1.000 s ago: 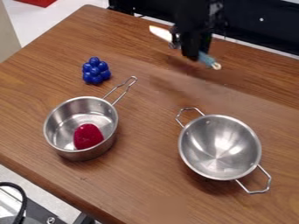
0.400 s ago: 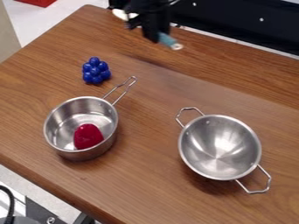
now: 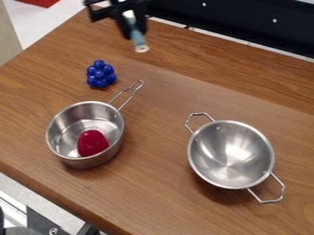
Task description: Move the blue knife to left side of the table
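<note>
At the upper left of the camera view, above the table's far left part, is my black gripper (image 3: 130, 28), shut on the blue knife (image 3: 138, 40). The knife's blue handle points down toward the camera with its pale round end lowest, and a bit of white shows above it between the dark parts of the gripper. Most of the blade is hidden. The wooden table (image 3: 165, 114) lies beneath, its left edge running down from the top left corner.
A blue grape-like cluster (image 3: 100, 74) sits just below the gripper. A steel saucepan (image 3: 61, 120) holding a red object (image 3: 92, 142) stands at the left, its handle pointing up and right. A two-handled steel bowl (image 3: 230, 154) is at the right.
My gripper has moved left across the table's far side with the knife in it. The knife has turned, its handle now pointing more steeply downward. The pans and the blue cluster stayed put.
</note>
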### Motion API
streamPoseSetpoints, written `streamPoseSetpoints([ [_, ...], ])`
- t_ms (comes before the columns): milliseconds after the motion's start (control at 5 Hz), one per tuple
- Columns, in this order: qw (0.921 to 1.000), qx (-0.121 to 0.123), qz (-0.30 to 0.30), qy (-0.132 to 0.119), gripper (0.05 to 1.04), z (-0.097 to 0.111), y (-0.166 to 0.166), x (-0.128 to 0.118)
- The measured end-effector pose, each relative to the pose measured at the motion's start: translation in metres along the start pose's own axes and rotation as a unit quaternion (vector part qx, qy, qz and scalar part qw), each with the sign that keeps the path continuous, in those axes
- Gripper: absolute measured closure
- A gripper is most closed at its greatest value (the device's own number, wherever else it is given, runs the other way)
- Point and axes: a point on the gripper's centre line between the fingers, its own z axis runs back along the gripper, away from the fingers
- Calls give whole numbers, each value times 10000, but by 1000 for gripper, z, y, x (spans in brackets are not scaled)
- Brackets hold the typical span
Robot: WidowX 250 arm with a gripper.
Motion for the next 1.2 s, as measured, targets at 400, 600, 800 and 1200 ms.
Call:
streamPoseSetpoints([
  [400,9962,2,-866,47,867,2,44,1],
  [600,9929,40,-1186,-115,867,4,55,10],
  [800,9822,-96,-1859,-247,867,-4,74,13],
  [1200,9728,-269,-2298,-89,867,-8,102,7],
])
